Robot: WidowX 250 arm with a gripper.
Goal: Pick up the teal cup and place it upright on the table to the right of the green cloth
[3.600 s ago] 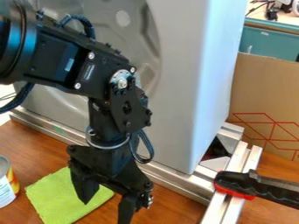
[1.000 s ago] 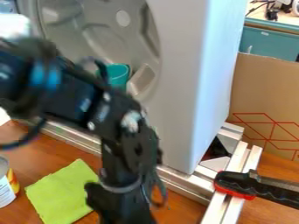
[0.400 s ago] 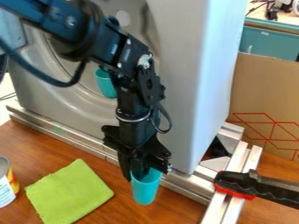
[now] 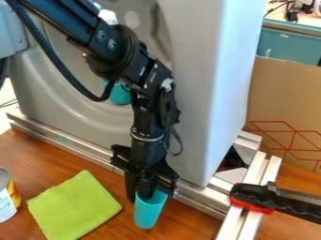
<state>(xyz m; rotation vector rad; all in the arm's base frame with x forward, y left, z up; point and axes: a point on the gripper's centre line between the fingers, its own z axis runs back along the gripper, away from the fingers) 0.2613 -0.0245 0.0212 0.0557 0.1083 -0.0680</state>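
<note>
Before a grey moulded panel [image 4: 203, 84] and above the wooden tabletop [image 4: 37, 154], a black robot arm [image 4: 124, 51] slants from upper left, then bends nearly straight down. Right of a green cloth [image 4: 74, 206], its hand [image 4: 138, 193], fingers close together, grips a tilted teal cup [image 4: 149, 213] at the rim.

Legible text: none | can [image 4: 3, 179], left edge of view: label [image 4: 5, 207] bears print, too small to read | robot arm [image 4: 141, 70]: small pale marks, unreadable | cardboard [image 4: 285, 93]: red line pattern, no characters made out
</note>
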